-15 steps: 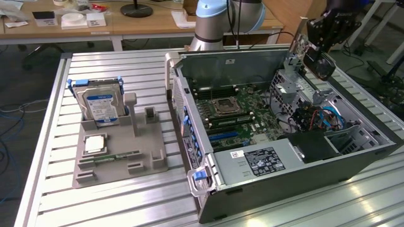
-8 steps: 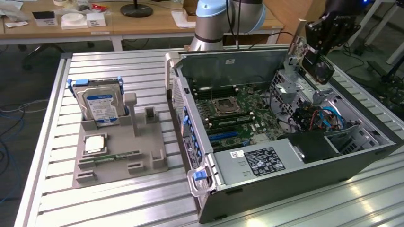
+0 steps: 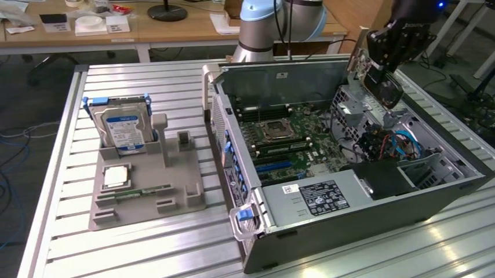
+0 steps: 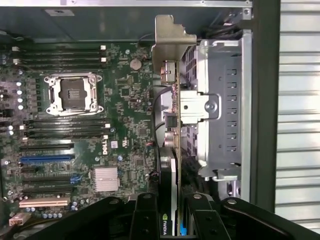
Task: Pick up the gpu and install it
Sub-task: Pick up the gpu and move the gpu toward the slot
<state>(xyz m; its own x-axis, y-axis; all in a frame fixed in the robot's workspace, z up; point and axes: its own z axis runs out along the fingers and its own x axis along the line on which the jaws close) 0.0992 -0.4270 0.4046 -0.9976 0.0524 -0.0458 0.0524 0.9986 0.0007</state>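
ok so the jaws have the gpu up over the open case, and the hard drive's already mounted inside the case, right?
Not quite. The jaws do hold the gpu over the open case, but the hard drive isn't inside it. The exterior view shows it standing in the grey holder on the table beside the case.

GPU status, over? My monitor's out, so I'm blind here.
Gripper shut on the gpu. Card aloft over the open case, unseated. Drive cage close beside it.
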